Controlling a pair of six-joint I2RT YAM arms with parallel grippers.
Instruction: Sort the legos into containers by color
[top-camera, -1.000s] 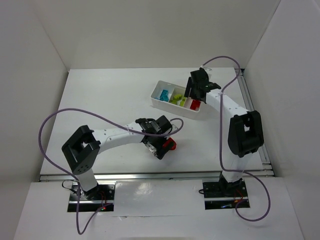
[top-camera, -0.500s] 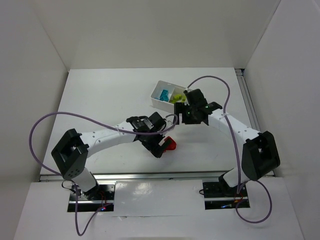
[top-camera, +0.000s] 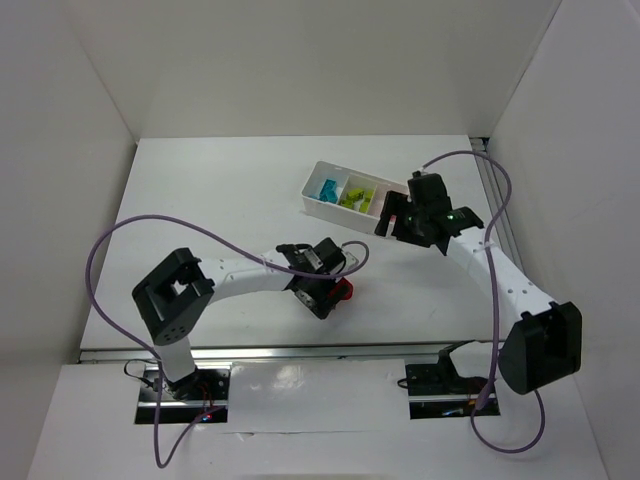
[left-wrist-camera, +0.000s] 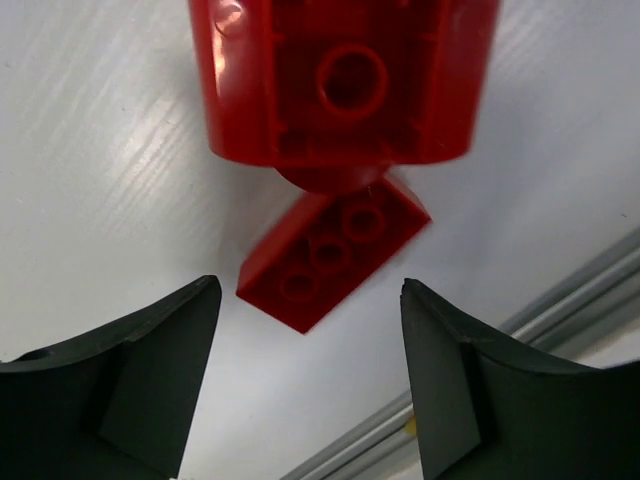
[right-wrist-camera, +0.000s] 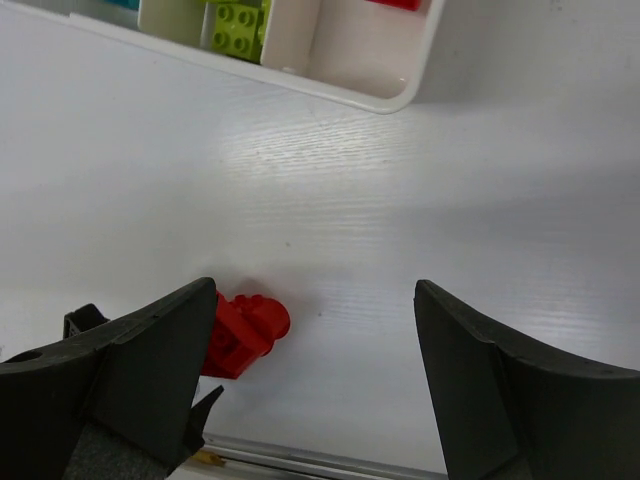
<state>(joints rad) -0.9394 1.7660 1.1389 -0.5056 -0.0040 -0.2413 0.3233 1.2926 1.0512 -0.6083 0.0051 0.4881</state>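
Two red legos lie together on the table near its front edge (top-camera: 346, 291): a large rounded brick (left-wrist-camera: 340, 80) and a small flat brick (left-wrist-camera: 335, 250) touching it. My left gripper (left-wrist-camera: 310, 385) is open and empty just short of the small brick, and it shows in the top view (top-camera: 322, 297). The white tray (top-camera: 318, 207) holds cyan legos (top-camera: 327, 188) in its left section and green legos (top-camera: 355, 197) in the middle. My right gripper (top-camera: 400, 218) is open and empty above the table, just in front of the tray's right end. Its wrist view (right-wrist-camera: 315, 370) shows the tray (right-wrist-camera: 360, 88), a green lego (right-wrist-camera: 238, 25) and the red pair (right-wrist-camera: 245, 330).
A metal rail (left-wrist-camera: 450, 400) runs along the table's front edge just past the red legos. White walls enclose the table on three sides. A purple cable (top-camera: 150, 225) loops over the left arm.
My right arm swung from the tray toward the table's middle, then back to the right, in front of the tray's right end. My left gripper stayed by the red legos.
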